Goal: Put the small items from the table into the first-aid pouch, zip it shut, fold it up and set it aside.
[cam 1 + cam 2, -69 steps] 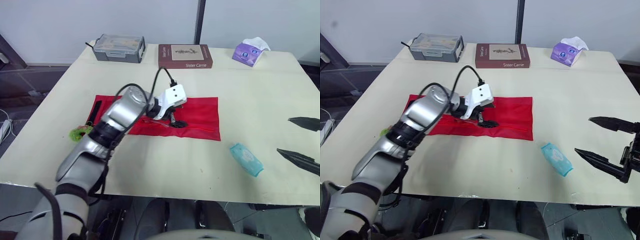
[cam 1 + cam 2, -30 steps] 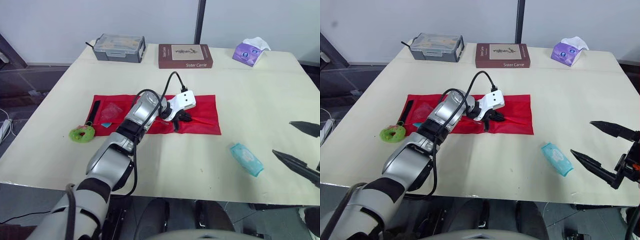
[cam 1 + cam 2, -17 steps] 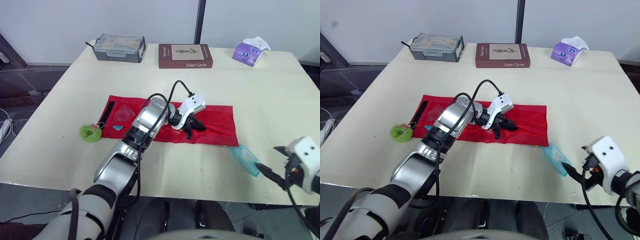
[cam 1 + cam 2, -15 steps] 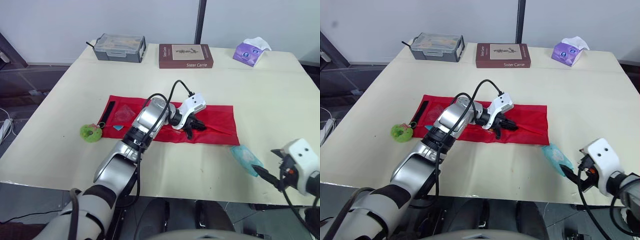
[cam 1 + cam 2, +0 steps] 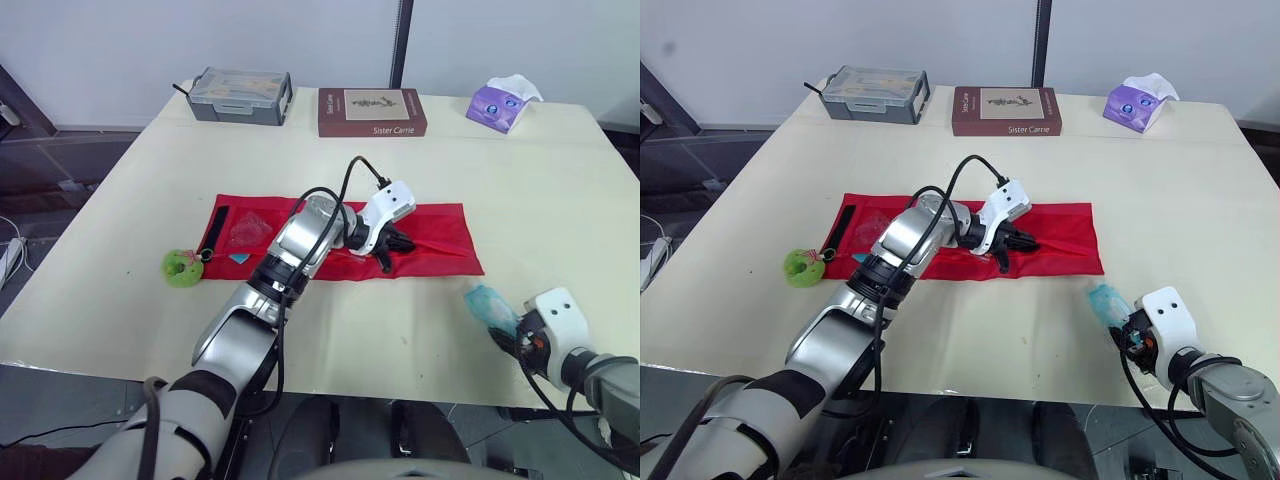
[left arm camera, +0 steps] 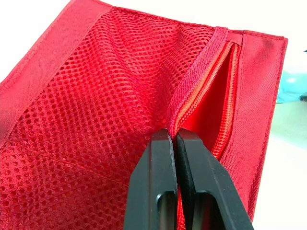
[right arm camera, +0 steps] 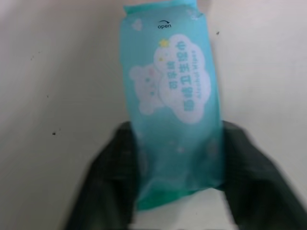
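Left eye view has a green fuzzy ring furthest left on the cream table, lying just off the end of the red first-aid pouch. The pouch is spread flat across the middle of the table, with a black strap along its left end and a clear packet beside the strap. The left gripper reaches onto the right half of the pouch. In its wrist view the two black fingers are pressed together on the edge of the mesh pocket, right where the zipper gapes apart. Further right, near the front edge and close to the pouch's right end, lies a teal wipes pack with a white cloud print. The right gripper straddles it, fingers apart, one against each long side. Along the back edge stand a grey plastic case, a brown book and a purple tissue pack.
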### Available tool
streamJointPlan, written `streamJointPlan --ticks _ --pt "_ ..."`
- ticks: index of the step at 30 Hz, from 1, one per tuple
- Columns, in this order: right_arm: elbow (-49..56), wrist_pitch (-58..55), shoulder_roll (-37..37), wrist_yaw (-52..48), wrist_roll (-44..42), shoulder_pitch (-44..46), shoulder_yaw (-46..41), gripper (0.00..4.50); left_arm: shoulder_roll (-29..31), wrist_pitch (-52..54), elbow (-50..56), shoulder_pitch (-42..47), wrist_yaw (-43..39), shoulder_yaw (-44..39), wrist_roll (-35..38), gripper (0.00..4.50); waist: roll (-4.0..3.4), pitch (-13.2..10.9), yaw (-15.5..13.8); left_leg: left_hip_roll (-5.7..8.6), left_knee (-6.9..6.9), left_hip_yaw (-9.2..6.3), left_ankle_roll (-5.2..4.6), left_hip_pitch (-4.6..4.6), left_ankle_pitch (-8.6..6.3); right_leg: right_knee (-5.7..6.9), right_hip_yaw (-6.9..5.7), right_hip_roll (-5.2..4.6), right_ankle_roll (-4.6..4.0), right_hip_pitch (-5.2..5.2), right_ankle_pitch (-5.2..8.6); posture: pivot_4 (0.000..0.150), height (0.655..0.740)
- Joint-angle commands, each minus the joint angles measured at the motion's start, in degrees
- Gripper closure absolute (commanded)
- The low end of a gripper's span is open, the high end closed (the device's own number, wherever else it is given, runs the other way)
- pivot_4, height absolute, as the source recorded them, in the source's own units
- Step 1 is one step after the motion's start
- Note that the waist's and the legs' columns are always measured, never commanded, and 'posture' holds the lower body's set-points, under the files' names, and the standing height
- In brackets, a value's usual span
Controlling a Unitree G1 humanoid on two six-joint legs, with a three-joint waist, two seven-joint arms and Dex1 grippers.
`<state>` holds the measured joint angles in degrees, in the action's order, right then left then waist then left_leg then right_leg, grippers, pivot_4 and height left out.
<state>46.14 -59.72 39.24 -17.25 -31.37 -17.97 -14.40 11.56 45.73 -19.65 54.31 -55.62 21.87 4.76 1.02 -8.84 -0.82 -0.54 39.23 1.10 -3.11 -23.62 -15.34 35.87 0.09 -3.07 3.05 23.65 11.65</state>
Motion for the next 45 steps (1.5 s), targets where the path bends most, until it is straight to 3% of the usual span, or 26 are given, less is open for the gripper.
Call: streamJointPlan --ticks 1,5,10,16,24,31,37,40,43,45 --pt "7.74 -0.39 -0.32 -2.31 -3.98 -2.02 -3.88 3.19 -0.52 -1.65 0.58 1.44 0.40 -1.23 0.83 4.50 0.00 0.00 0.00 0.00 -0.01 -0.02 0.00 0.00 0.00 0.00 -0.02 0.00 0.09 0.00 -0.05 0.150 0.7400" --pt "13.74 -2.01 -0.33 -2.32 -18.16 -0.97 -6.23 3.19 -1.00 -3.11 0.09 1.60 0.36 -0.41 0.49 4.50 -0.01 0.00 0.05 -0.03 0.00 -0.03 0.00 0.00 0.00 0.00 -0.01 0.03 0.10 0.00 -0.06 0.150 0.7400" --pt "7.80 -9.17 -5.75 11.51 -26.85 13.86 -4.00 3.19 -1.41 -4.69 1.16 1.14 0.13 1.20 -0.18 4.50 0.02 0.00 0.06 -0.04 0.01 -0.01 0.00 0.03 0.00 0.01 0.01 0.03 0.07 -0.01 -0.06 0.150 0.7400" --pt "-2.71 -19.76 -12.08 22.71 -22.55 25.65 1.94 3.19 -1.37 -4.57 3.65 0.14 -0.33 1.99 0.20 4.50 -0.02 0.02 -0.15 -0.01 -0.02 -0.03 0.00 -0.10 0.00 0.01 0.03 0.02 0.03 0.10 -0.06 0.150 0.7400" --pt "-7.32 -27.91 -17.31 24.70 -17.61 30.76 7.29 3.19 -1.79 -2.72 7.67 -2.10 0.16 2.15 1.11 4.50 -0.05 0.03 0.12 0.01 -0.02 0.02 -0.01 -0.06 0.01 0.03 0.12 0.04 0.08 0.10 -0.08 0.150 0.7400" --pt "-17.18 -26.54 -31.06 30.87 -8.29 40.59 2.33 3.19 -0.80 -0.91 12.33 -5.31 -1.52 4.94 1.65 4.50 -0.17 0.11 0.60 -0.02 -0.03 0.04 -0.01 -0.02 0.01 0.10 0.23 0.17 0.08 0.11 -0.09 0.150 0.7400" --pt "-23.96 -18.43 -32.45 27.91 -1.27 42.51 7.45 3.19 -1.13 -0.86 12.40 -5.93 -1.30 5.42 1.48 4.50 -0.21 0.17 0.69 0.03 -0.03 0.06 -0.01 0.00 0.01 0.08 0.35 0.18 0.08 0.10 -0.09 0.150 0.7400" --pt "-21.08 -16.59 -29.08 22.73 -1.50 39.66 10.32 2.23 -1.15 -1.39 11.02 -5.48 -0.96 4.90 1.23 4.50 -0.25 0.20 0.75 0.05 -0.03 0.05 -0.01 0.00 0.01 0.08 0.36 0.19 0.09 0.09 -0.08 0.150 0.7400" --pt "-12.62 -16.87 -22.89 16.94 -3.43 35.88 11.65 0.95 -0.56 -3.18 8.26 -4.62 -1.33 4.30 0.53 4.50 -0.26 0.21 0.32 0.10 -0.03 0.00 -0.01 -0.04 0.01 0.07 0.41 0.19 0.09 0.09 -0.08 0.150 0.7400" --pt "-6.81 -16.12 -17.06 12.48 -4.47 32.69 12.65 0.95 -0.19 -4.43 6.68 -4.14 -1.60 4.23 0.17 4.50 -0.28 0.19 -0.01 0.15 -0.03 -0.02 -0.01 -0.08 0.01 0.04 0.49 0.18 0.10 0.10 -0.07 0.150 0.7400"
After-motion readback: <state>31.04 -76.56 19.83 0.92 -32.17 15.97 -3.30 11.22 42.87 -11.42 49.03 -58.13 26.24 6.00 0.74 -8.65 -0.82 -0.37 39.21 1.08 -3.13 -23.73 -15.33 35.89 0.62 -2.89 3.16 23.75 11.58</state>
